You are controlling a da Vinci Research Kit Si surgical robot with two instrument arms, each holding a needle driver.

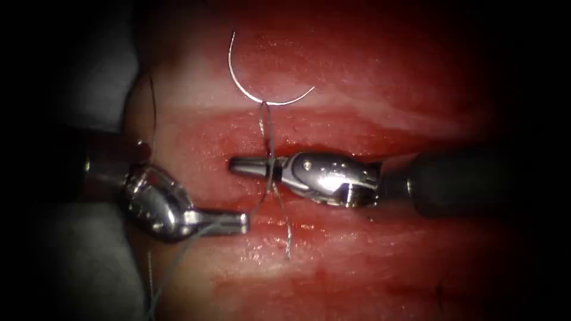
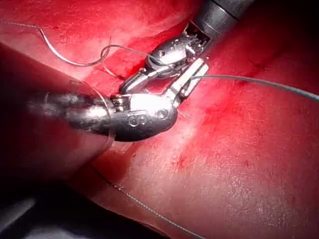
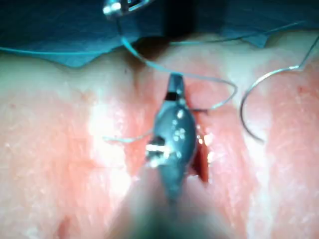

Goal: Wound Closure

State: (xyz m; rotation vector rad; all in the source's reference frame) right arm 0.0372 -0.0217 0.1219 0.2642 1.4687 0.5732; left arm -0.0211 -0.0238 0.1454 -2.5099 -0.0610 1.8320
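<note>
Left end effector (image 1: 229,221) low, left of cut (image 1: 309,148), jaws pressed together on thread (image 1: 178,252), prob. to keep that strand taut. Needle (image 1: 262,98) free on tissue (image 1: 369,71) above, parked out of the way, not in tissue. Right end effector (image 1: 250,166) over cut, jaws closed, thread wound round them; can't tell if pinching it.

The left arm's tool (image 1: 229,221) comes in low from the left, its shaft bent at the wrist so the fingers (image 1: 221,220) point right; they are pressed together on the thread (image 1: 178,255). The right arm's tool (image 1: 247,166) reaches in level from the right, wrist straight, its fingers (image 1: 253,166) pointing left and closed, with thread wound around them. The two tips lie near each other, apart.
</note>
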